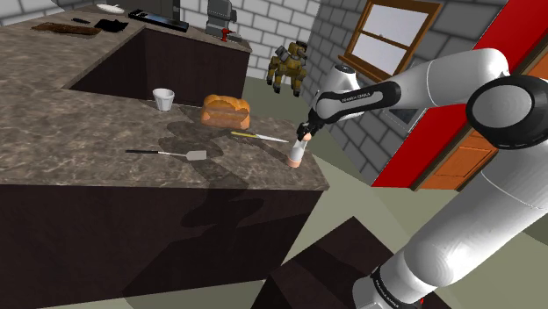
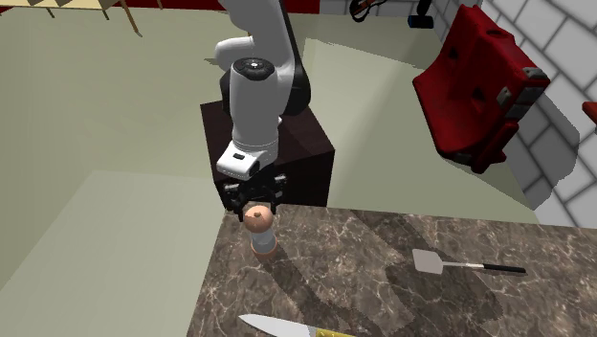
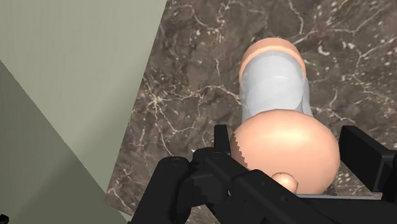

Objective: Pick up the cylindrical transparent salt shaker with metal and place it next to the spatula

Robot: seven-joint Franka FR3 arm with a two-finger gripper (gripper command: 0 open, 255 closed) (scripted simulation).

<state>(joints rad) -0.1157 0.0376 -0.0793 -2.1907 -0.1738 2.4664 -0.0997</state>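
The salt shaker [image 1: 296,155] is a clear cylinder with a tan rounded cap and tan base. It stands upright on the dark marble counter [image 1: 79,140] near the corner closest to the arm. My gripper [image 1: 304,134] hangs straight over it, open, with one finger on each side of the cap. In the wrist view the cap [image 3: 286,149] sits between the fingers [image 3: 224,147], and the shaker's clear body [image 3: 277,83] runs down to the counter. The spatula [image 1: 176,154] lies flat further along the counter, toward the shoulder view's left; the second exterior view has the spatula [image 2: 461,263] right of the shaker [image 2: 260,237].
A knife [image 1: 260,136] lies between shaker and spatula, with a bread loaf [image 1: 227,111] and a white cup [image 1: 163,98] behind it. The counter edge [image 2: 215,278] runs just beside the shaker. My dark stand [image 2: 311,153] sits beyond the counter.
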